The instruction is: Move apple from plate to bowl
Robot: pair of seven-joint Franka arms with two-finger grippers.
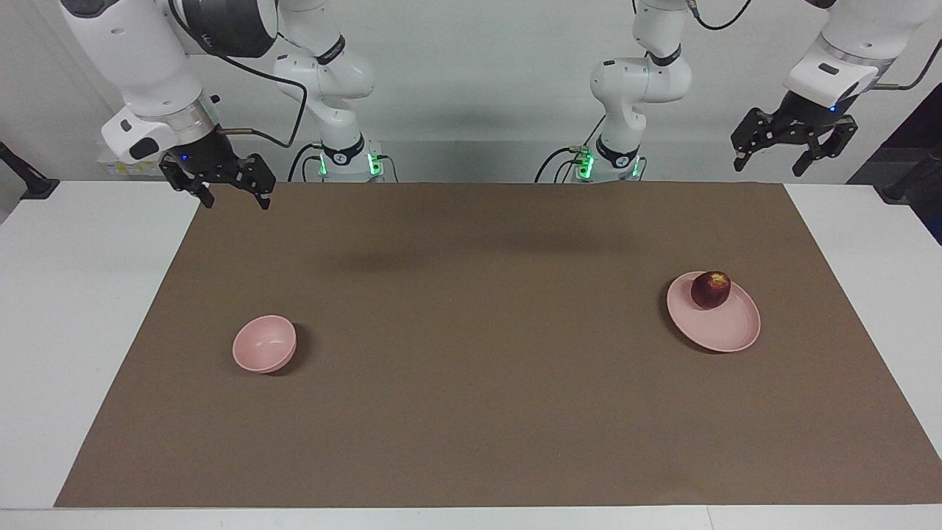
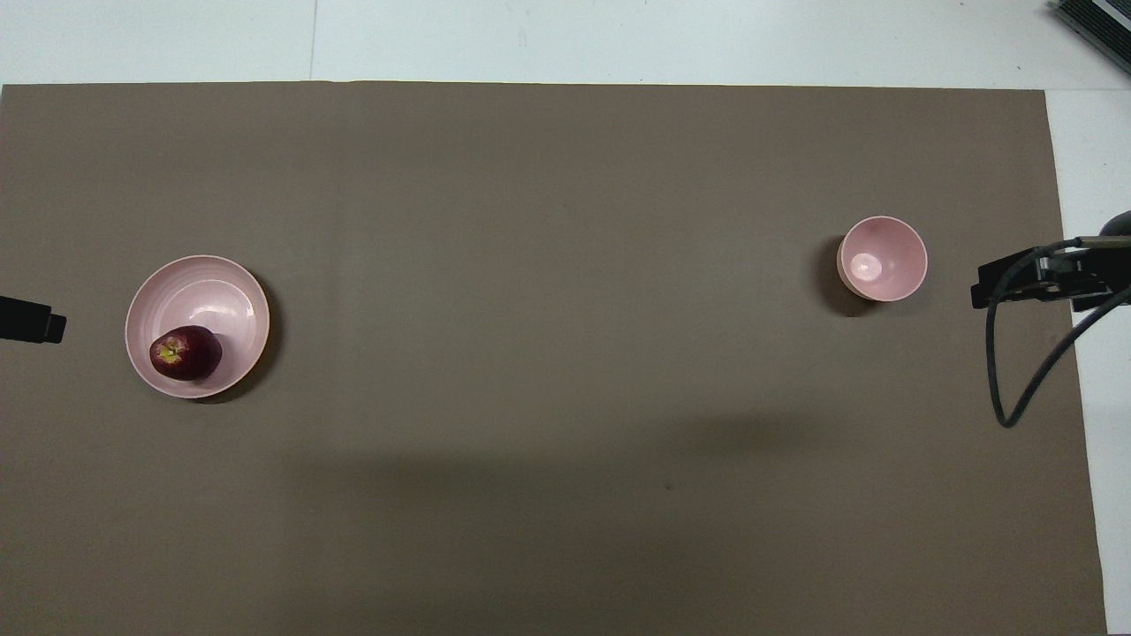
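A small dark red apple [image 1: 710, 289] [image 2: 185, 352] lies on the pale pink plate [image 1: 728, 331] [image 2: 216, 296], on the part of it nearer to the robots. The plate is toward the left arm's end of the table. The small, deep pink bowl [image 1: 263, 344] [image 2: 882, 258] stands toward the right arm's end with nothing in it. My left gripper [image 1: 769, 165] hangs open, high above its own end of the table. My right gripper [image 1: 236, 200] is also open and raised, over its own end of the mat. Neither gripper holds anything.
A brown mat [image 1: 471, 383] covers most of the white table [image 1: 81, 309]. In the overhead view a black cable [image 2: 1016, 389] loops down from the right gripper. A dark object [image 2: 1096, 26] sits at the table's corner farthest from the robots, at the right arm's end.
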